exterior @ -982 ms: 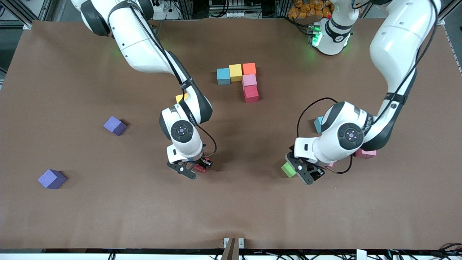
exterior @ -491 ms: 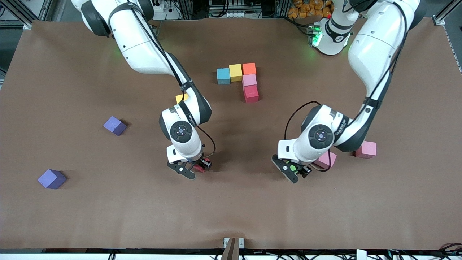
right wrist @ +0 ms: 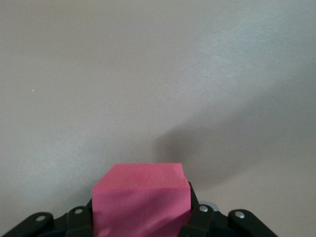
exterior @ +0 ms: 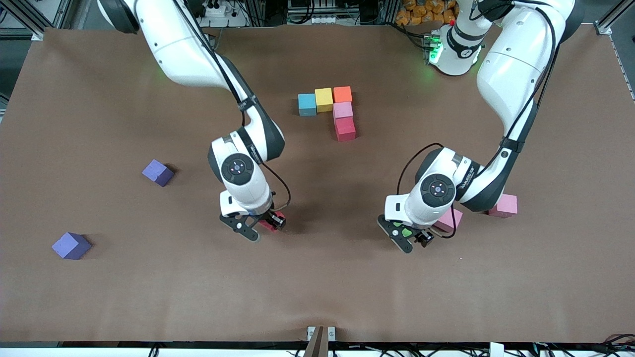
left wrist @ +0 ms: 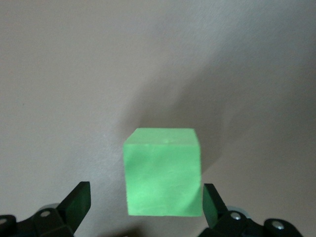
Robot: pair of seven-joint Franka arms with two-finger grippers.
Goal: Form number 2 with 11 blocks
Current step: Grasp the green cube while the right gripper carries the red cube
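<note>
Brown matte table [exterior: 99, 297], five touching cubes [exterior: 333, 110] in blue, yellow, orange, pink, red, two purple cubes [exterior: 158, 172] apart toward the right arm's end, two pink cubes [exterior: 503, 206], green cube [left wrist: 163, 172]

A brown matte cover [exterior: 446, 297] spreads over the whole table, faintly creased along the near edge, with soft shadows and even overhead light. At the far edge stand aluminium frame rails [exterior: 30, 20], cables and a power strip [exterior: 221, 10], and a heap of small orange packets [exterior: 421, 12]; green light [exterior: 433, 52] glows there. A small metal bracket [exterior: 320, 337] sits at the middle of the near edge.
</note>
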